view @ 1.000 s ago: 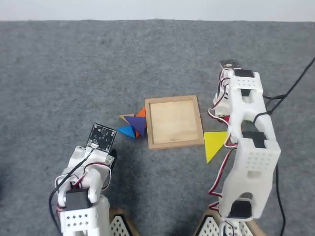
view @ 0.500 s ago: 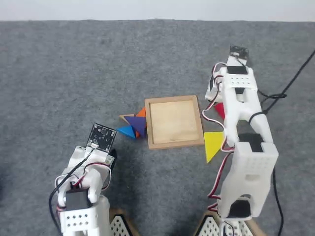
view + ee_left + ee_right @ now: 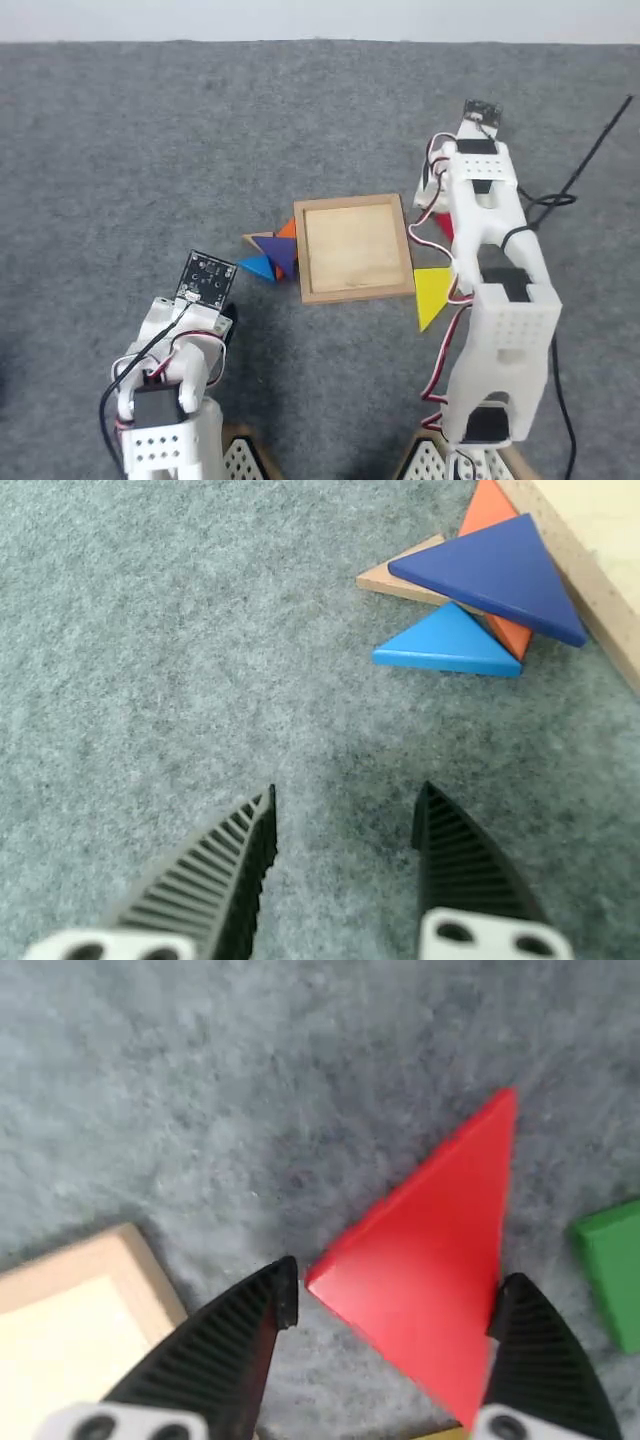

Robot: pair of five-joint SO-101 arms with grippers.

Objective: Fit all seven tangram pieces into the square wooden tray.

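Where the left gripper (image 3: 347,798) hangs nearest the bases, we find its jaws apart over open grey carpet (image 3: 150,630). Beyond it, the light blue triangle (image 3: 450,648), dark blue triangle (image 3: 490,570), orange piece (image 3: 488,510) and tan piece (image 3: 400,578) overlap, crowding the left edge of the wooden tray (image 3: 301,250). The yellow triangle (image 3: 433,290) lies just beside the tray's right edge, by its near corner. Farthest, the right gripper (image 3: 400,1280) straddles the red triangle (image 3: 430,1240), jaws apart, one at each edge. A green piece (image 3: 612,1260) lies near that triangle.

7 pcs (image 3: 490,568), 1 tray (image 3: 355,292)
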